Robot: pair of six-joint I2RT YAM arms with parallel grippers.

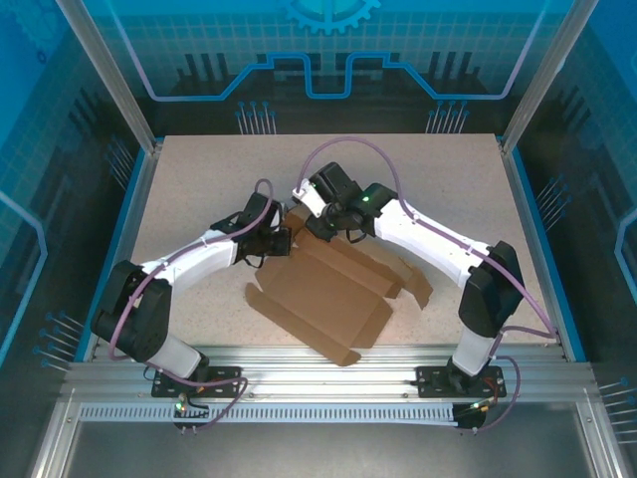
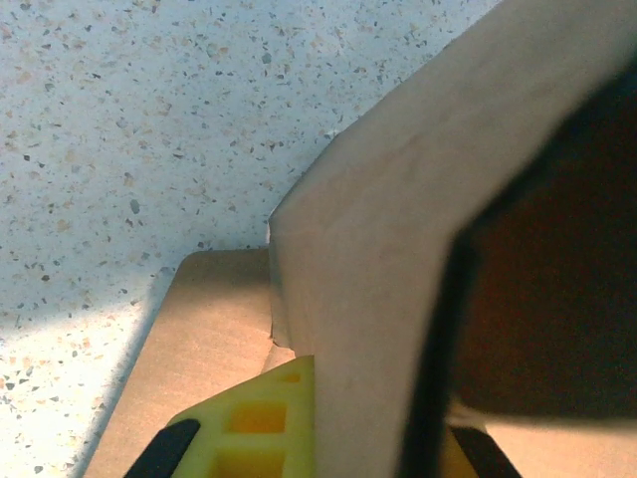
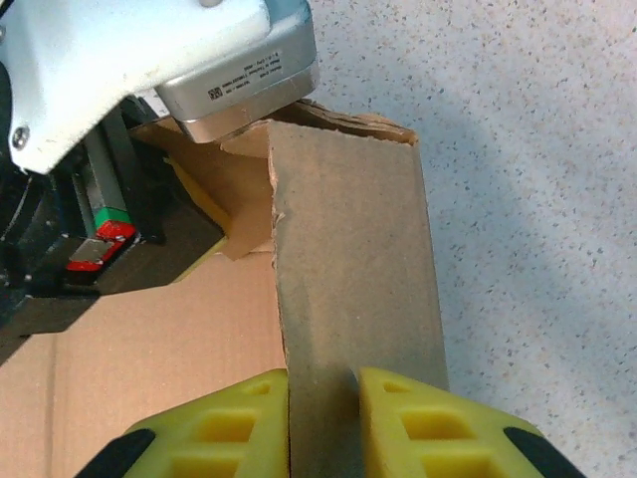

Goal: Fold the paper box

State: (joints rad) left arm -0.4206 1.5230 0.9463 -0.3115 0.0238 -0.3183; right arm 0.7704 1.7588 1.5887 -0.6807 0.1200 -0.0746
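At the far end of the paper box (image 1: 328, 299), left gripper (image 2: 348, 443) pinches an upright flap and right gripper (image 3: 323, 418) is part open over a flap; best crease squarely, left grip firm.

High rear overview, two close wrist views, shared paper box (image 1: 323, 299)

- I see the paper box (image 1: 328, 294) in plain brown cardboard, unprinted.
- The worktop (image 1: 199, 189) is pale beige, speckled with dark flecks.
- The left arm (image 1: 199, 261) and right arm (image 1: 428, 239) are white with black joints, and their cables (image 1: 348, 144) are lilac.
- The right gripper (image 3: 323, 398) has yellow jaws edged in black.
- The enclosure walls (image 1: 60, 100), upper frame, are blue with cyan line patterns.
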